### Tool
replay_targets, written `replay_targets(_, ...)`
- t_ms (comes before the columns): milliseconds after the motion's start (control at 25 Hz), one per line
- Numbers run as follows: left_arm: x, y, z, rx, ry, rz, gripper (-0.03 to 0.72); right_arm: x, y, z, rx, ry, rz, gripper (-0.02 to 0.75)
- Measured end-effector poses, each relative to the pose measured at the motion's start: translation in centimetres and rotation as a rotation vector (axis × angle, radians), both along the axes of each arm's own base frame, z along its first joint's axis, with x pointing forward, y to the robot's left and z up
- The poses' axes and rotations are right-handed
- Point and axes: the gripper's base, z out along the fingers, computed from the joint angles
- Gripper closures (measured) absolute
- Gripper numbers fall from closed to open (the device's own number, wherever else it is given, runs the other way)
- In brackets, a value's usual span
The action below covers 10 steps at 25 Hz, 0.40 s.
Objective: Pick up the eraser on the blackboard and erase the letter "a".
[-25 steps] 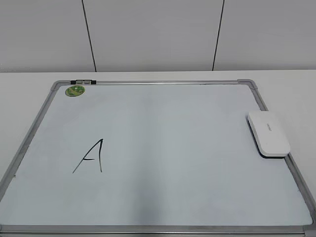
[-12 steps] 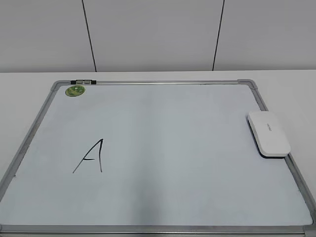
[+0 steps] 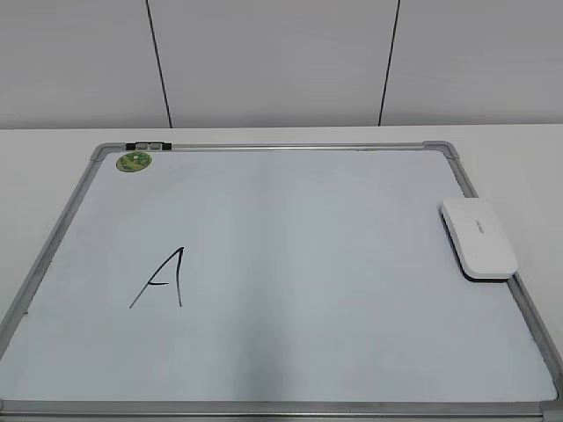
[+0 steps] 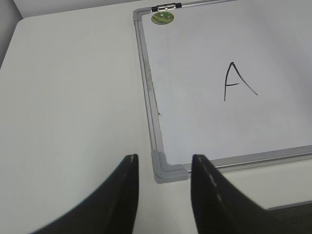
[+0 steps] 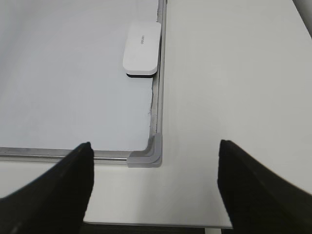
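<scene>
Since the right gripper point(image 5: 155, 187) sits spread wide over the board's near right corner with nothing in it, it's the obvious pick: the eraser point(image 5: 142, 48) lies straight ahead of it, flat on the blackboard point(image 3: 290, 264) against the right frame, long axis along that edge. Left gripper point(image 4: 163, 187) is parted too, also empty, nearer the written letter point(image 3: 162, 278) (an angular capital, no lowercase "a" visible). No containers here

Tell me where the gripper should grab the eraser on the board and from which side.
Grip the eraser across its two long sides, near the middle, coming straight down with the right gripper, whose jaws are wide open. It lies flat on the blackboard, close to the frame on one side, so keep that finger slim.
</scene>
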Motion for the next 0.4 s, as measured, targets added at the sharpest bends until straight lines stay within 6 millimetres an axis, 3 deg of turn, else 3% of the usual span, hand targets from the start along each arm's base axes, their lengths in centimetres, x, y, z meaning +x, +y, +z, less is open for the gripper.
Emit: replay_targets(400, 0.00, 0.00, 0.00, 0.000, 0.000, 0.000, 0.426, 0.00, 0.00, 0.00, 0.000, 0.000, 0.000, 0.149)
